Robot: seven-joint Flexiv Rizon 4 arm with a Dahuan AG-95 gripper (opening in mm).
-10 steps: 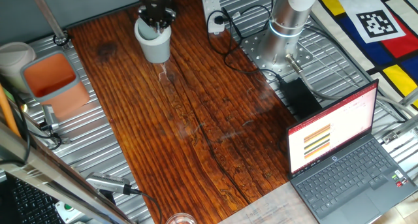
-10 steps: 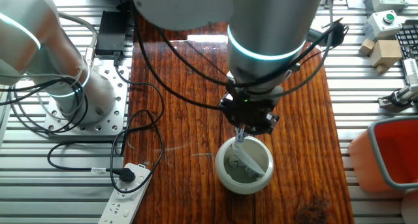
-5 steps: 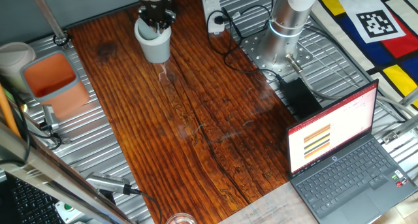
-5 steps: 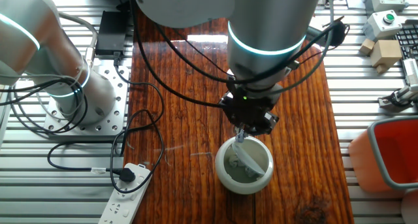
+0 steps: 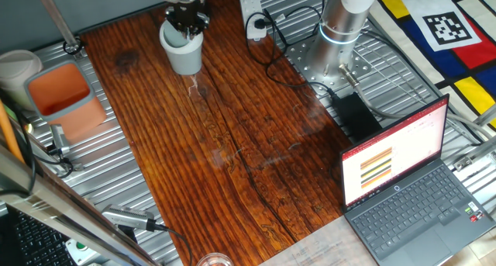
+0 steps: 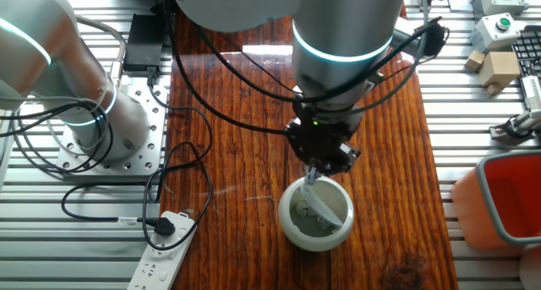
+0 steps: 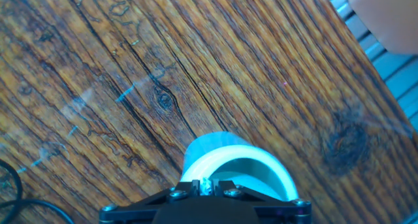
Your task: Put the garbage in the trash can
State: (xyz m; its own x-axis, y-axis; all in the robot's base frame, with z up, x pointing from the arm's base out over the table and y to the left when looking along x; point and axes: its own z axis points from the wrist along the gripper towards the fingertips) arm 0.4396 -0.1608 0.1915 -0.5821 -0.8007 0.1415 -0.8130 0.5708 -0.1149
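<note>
The trash can, a small light-grey cup [image 5: 184,58], stands at the far end of the wooden table; it also shows in the other fixed view [image 6: 292,231] and in the hand view [image 7: 264,166]. My gripper [image 5: 186,29] hangs straight over its mouth, fingertips at the rim [image 6: 314,177]. In the hand view the gripper [image 7: 208,185] is shut on a tiny bluish-white paper wad [image 7: 208,183], pinched between the two fingers above the cup's opening. Pale mottled matter [image 6: 306,214] lies on the cup's bottom; I cannot tell whether it is more wads. I see no wads on the table.
A rectangular bin with an orange inside [image 5: 60,94] and a pale round tub [image 5: 17,67] stand left of the table. A power strip [image 5: 252,12] with cables, the arm's base [image 5: 341,29] and an open laptop [image 5: 403,184] lie to the right.
The hand has barely moved over the cup. Nothing else has moved.
</note>
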